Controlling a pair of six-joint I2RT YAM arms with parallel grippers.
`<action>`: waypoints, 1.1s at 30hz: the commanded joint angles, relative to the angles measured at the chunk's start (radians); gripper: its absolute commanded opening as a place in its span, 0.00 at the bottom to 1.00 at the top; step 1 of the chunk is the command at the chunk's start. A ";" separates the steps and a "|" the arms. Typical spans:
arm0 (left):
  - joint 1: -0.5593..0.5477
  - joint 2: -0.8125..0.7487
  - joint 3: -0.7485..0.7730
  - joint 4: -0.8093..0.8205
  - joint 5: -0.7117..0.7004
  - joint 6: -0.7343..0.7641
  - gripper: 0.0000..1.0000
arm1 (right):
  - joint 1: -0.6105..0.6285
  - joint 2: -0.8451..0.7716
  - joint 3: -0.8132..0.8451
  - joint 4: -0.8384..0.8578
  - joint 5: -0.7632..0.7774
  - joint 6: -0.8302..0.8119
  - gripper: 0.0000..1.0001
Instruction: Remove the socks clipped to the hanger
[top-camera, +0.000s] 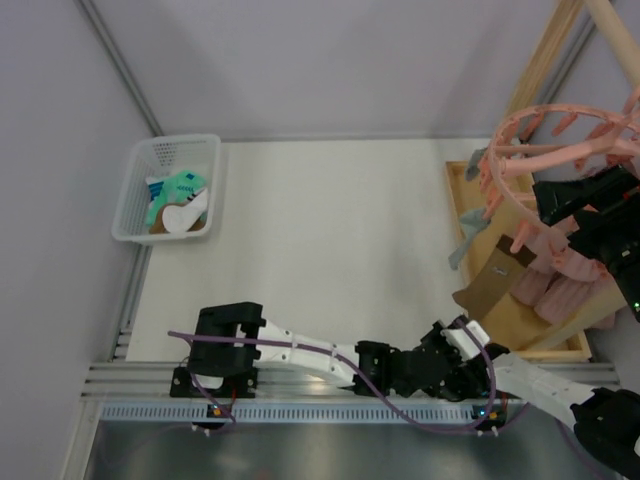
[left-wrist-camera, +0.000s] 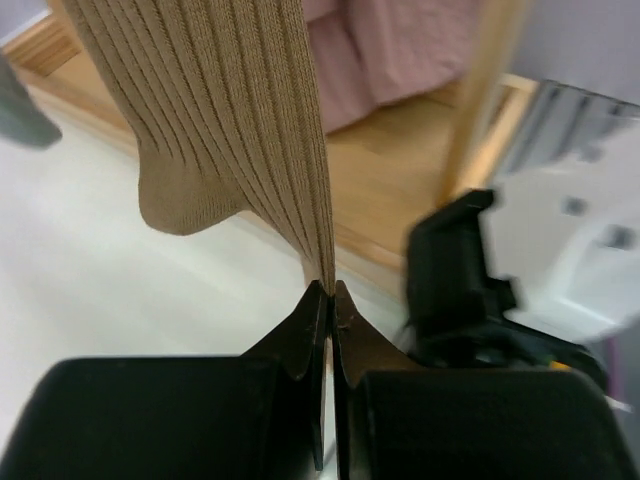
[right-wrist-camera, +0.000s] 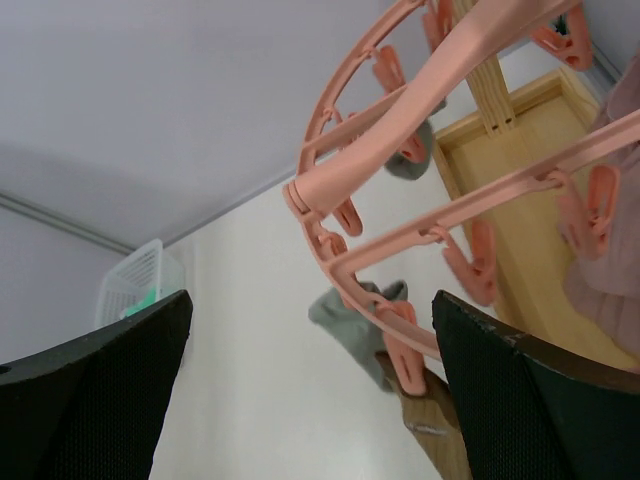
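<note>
With left gripper (left-wrist-camera: 328, 290), pinches brown ribbed sock (left-wrist-camera: 220, 110) just above; holds right gripper (right-wrist-camera: 310, 330) agape beside pink hanger (right-wrist-camera: 320, 185). Mid-removal, apparently; needs downward tug off clip (right-wrist-camera: 400, 350) next.

Mint socks (top-camera: 180, 190) in white basket (top-camera: 135, 190); pink hanger (top-camera: 555, 150) right.

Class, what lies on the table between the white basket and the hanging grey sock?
Only bare white tabletop separates the basket from the grey sock, shown in the top external view.

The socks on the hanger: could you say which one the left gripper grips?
The brown ribbed sock, shut in the left gripper; the grey one hangs untouched.
</note>
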 joint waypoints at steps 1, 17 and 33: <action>-0.075 0.025 0.056 0.023 -0.005 0.018 0.00 | 0.000 0.013 0.013 -0.073 0.003 -0.030 0.99; -0.092 -0.033 -0.026 0.016 -0.047 0.029 0.00 | -0.002 -0.167 -0.277 -0.068 -0.098 -0.153 0.99; -0.092 -0.161 -0.114 -0.079 0.147 -0.051 0.00 | 0.000 -0.229 -0.460 0.028 -0.186 -0.107 0.98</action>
